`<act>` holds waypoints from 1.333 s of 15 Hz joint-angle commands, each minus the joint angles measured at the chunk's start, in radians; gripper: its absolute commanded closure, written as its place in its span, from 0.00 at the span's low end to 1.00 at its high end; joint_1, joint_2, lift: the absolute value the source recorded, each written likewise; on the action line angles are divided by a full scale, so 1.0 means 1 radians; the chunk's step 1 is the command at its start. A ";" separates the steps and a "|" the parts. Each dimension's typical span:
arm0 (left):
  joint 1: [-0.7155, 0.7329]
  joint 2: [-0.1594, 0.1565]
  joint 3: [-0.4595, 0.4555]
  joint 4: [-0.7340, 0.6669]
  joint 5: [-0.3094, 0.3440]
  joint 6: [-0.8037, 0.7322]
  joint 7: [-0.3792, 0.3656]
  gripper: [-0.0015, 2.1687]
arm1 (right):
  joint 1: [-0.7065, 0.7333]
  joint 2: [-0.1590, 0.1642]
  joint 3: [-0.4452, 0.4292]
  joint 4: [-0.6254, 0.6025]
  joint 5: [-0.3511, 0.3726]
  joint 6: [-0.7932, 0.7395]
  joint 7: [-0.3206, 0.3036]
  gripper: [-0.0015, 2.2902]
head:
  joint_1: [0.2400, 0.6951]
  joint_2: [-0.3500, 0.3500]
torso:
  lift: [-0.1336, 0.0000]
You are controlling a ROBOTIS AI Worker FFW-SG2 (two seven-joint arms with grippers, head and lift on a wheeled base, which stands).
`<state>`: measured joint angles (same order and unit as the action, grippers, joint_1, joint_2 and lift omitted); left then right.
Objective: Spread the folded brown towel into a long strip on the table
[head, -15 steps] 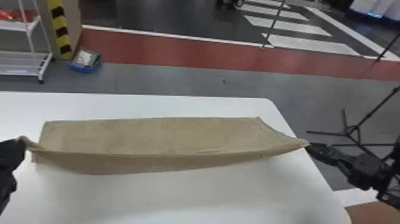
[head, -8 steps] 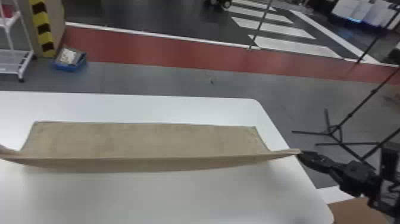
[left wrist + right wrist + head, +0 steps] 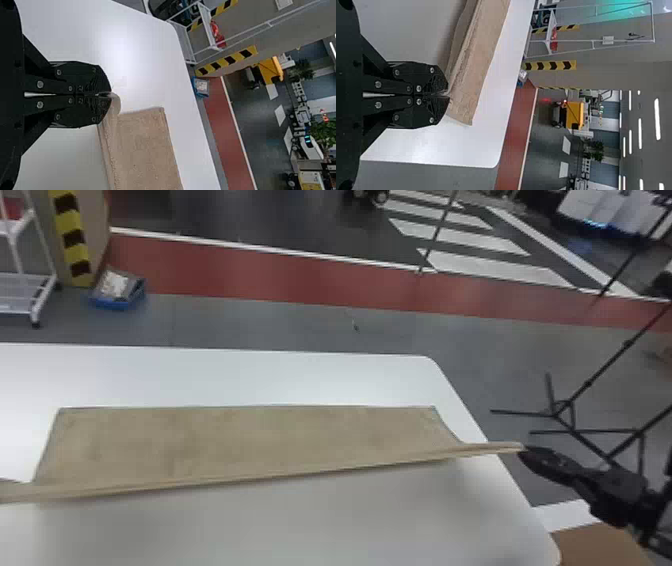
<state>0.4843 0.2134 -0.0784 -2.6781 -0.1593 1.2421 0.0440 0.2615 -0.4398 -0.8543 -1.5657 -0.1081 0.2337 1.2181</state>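
A long brown cloth towel (image 3: pixel 240 440) is stretched across the white round-cornered counter (image 3: pixel 250 375), its near corners pinched by the black flat-fingered left gripper (image 3: pixel 110 95) and, by the counter's right edge, the matching right gripper (image 3: pixel 523 450).

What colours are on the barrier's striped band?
Yellow and black; the striped band shows best in the left wrist view.

Bright ceiling lights (image 3: pixel 657 119), glare on table (image 3: pixel 134 47), soft shadows
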 commanded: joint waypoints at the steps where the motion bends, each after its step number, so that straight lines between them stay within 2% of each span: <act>1: -0.009 0.004 -0.008 0.007 0.001 0.012 -0.004 0.79 | -0.016 0.001 0.001 0.007 -0.002 -0.004 -0.009 0.65 | 1.00 0.00 | 0.15; 3: -0.053 -0.003 -0.031 0.057 0.000 -0.016 0.011 0.79 | -0.047 0.009 0.040 0.009 0.004 -0.004 -0.019 0.65 | 1.00 0.00 | 0.15; 5: -0.133 -0.014 -0.057 0.152 0.004 -0.074 0.030 0.79 | -0.087 0.023 0.078 0.010 0.016 -0.010 -0.057 0.65 | 1.00 0.00 | 0.15; 7: -0.242 -0.032 -0.083 0.302 0.023 -0.160 0.069 0.79 | -0.142 0.026 0.116 0.039 0.044 -0.007 -0.089 0.65 | 1.00 0.00 | 0.15; 11: -0.377 -0.042 -0.106 0.543 0.072 -0.347 0.135 0.79 | -0.197 0.030 0.130 0.085 0.088 -0.020 -0.170 0.65 | 1.00 0.00 | 0.15; 14: -0.494 -0.051 -0.118 0.730 0.089 -0.402 0.134 0.79 | -0.285 0.027 0.161 0.161 0.156 -0.023 -0.215 0.64 | 1.00 0.00 | 0.15; 16: -0.555 -0.058 -0.132 0.823 0.084 -0.405 0.105 0.79 | -0.343 0.018 0.230 0.222 0.223 -0.023 -0.236 0.64 | 1.00 0.01 | 0.15; 19: -0.619 -0.068 -0.158 0.916 0.057 -0.405 0.102 0.78 | -0.413 0.021 0.313 0.292 0.275 -0.023 -0.289 0.63 | 1.00 0.04 | 0.15; 20: -0.635 -0.072 -0.167 0.942 0.034 -0.405 0.103 0.77 | -0.438 0.021 0.336 0.322 0.292 -0.029 -0.305 0.60 | 1.00 0.05 | 0.15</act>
<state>-0.1203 0.1471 -0.2315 -1.7812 -0.0988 0.8369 0.1462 -0.1372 -0.4196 -0.5596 -1.2887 0.1581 0.2104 0.9254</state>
